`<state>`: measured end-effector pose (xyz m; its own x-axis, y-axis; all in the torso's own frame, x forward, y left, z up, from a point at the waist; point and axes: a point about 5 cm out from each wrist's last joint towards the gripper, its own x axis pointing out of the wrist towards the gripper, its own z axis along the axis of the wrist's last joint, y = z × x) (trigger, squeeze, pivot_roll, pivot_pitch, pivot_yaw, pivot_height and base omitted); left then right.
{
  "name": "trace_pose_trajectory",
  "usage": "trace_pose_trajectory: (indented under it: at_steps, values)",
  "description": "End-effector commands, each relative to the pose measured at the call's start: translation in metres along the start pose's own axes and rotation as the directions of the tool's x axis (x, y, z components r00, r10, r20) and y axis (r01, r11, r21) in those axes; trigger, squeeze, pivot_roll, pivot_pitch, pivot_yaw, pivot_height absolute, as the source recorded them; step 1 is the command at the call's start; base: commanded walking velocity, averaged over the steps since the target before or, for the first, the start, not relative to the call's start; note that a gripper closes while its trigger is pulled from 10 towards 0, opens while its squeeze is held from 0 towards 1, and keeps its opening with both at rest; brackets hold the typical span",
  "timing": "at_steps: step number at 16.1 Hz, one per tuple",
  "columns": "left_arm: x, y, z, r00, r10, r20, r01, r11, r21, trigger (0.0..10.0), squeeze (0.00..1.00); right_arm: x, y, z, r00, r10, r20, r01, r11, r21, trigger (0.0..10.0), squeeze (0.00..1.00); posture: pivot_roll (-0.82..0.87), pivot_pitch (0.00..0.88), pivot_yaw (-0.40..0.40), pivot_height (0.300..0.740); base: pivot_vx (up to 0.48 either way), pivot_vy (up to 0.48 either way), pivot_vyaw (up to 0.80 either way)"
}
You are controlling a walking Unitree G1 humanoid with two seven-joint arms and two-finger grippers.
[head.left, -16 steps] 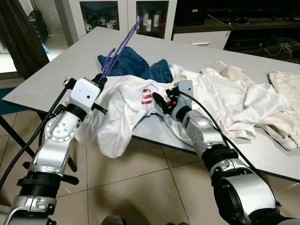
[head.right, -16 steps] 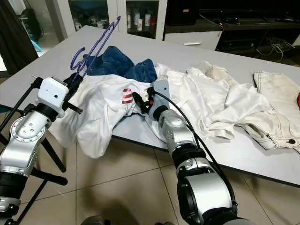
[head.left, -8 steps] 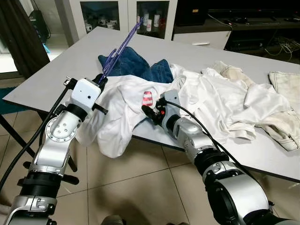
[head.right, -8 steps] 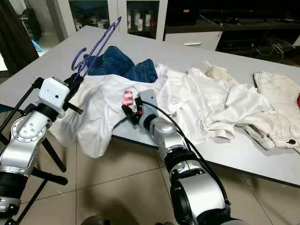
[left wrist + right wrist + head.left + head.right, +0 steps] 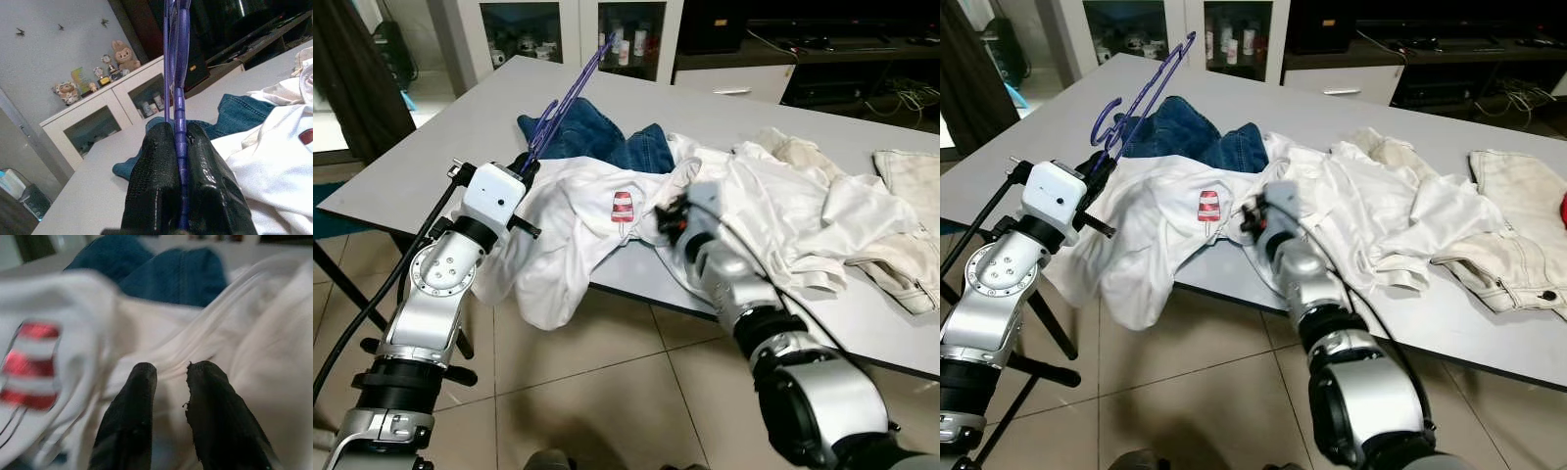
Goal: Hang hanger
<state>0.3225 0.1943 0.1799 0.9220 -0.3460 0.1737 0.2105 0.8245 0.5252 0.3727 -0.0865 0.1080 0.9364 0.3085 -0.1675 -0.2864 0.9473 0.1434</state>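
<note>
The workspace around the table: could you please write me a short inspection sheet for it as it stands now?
Surface: grey table, mostly covered in laundry.
Job's things: purple hanger held up over the table; white T-shirt with red-striped print droops off the front edge.
Clutter: jeans, cream garments.
Grippers: left gripper shut on the hanger; right gripper slightly open at a T-shirt fold.
Cables: black cable along the left arm.
Surroundings: glass-door cabinet, tiled floor.

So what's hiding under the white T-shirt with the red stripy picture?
Blue jeans poke out from behind the white T-shirt, and the grey table holds both. Anything else beneath stays covered by the cloth.
</note>
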Motion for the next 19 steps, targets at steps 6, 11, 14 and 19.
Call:
trace_pose_trajectory:
  at_steps: [6,11,14,19]
  values:
    - [0.005,-0.002,0.005,1.0,-0.009,0.015,0.009,1.0,0.006,10.0,0.0,0.003,-0.011,0.027,0.991,-0.067,0.12,0.068,0.998,0.0,0.0,0.0,0.23,0.0,-0.053,0.74,0.0,0.0,0.0]
    - [-0.001,-0.009,-0.009,0.995,0.095,-0.041,-0.101,0.979,-0.177,10.0,0.0,-0.005,-0.002,0.02,0.982,0.072,0.173,-0.062,0.996,-0.063,10.0,0.0,0.23,0.0,-0.055,0.74,0.0,0.0,0.0]
    - [-0.01,-0.019,-0.013,0.99,0.118,-0.075,-0.133,0.96,-0.247,10.0,0.0,-0.018,-0.037,0.023,0.974,-0.037,0.222,0.049,0.997,-0.051,10.0,0.0,0.22,0.0,-0.054,0.74,0.0,0.0,0.53]
    - [-0.003,-0.019,-0.009,0.991,0.121,-0.061,-0.132,0.966,-0.224,10.0,0.0,-0.02,-0.053,0.028,0.967,-0.117,0.226,0.124,0.992,-0.019,10.0,0.0,0.21,0.0,-0.056,0.74,0.0,0.0,0.48]
